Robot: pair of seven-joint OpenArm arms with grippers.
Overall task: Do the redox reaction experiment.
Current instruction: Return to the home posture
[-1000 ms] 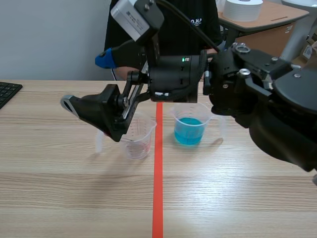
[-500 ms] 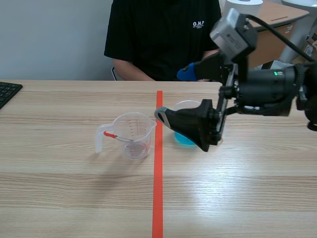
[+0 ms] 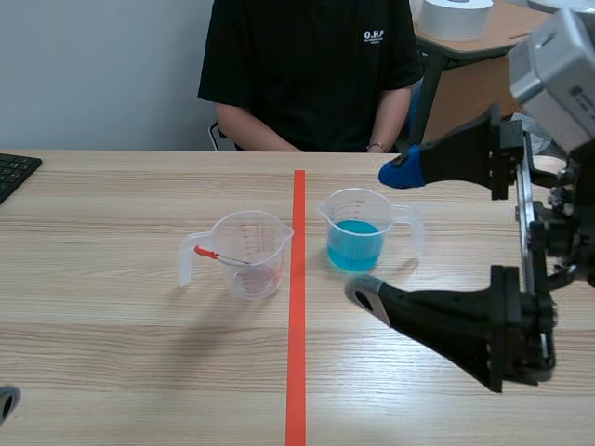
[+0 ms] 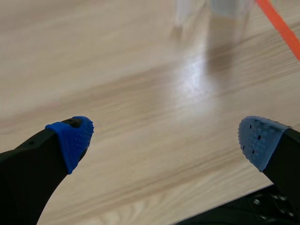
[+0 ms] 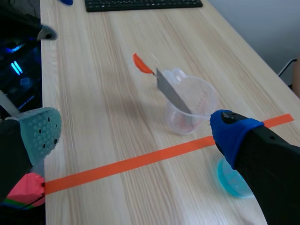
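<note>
The desk [image 3: 112, 353] is pale wood grain, crossed by an orange-red tape line [image 3: 297, 353]. One clear jug [image 3: 249, 253] bears red markings and holds a red-handled grey spatula [image 5: 171, 91]; the other jug [image 3: 358, 209], also clear, holds blue liquid [image 3: 354, 246]. The black right gripper [image 5: 136, 133] has one blue pad [image 5: 232, 133] and one grey-green dotted pad [image 5: 41, 133]. The left gripper [image 4: 164, 136] has dotted blue pads [image 4: 72, 138].

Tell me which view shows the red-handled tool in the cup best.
Right wrist view: the red-handled tool shows blade and handle, leaning in the clear cup. Scene view shows it thin, edge-on. Left wrist view misses it.
</note>
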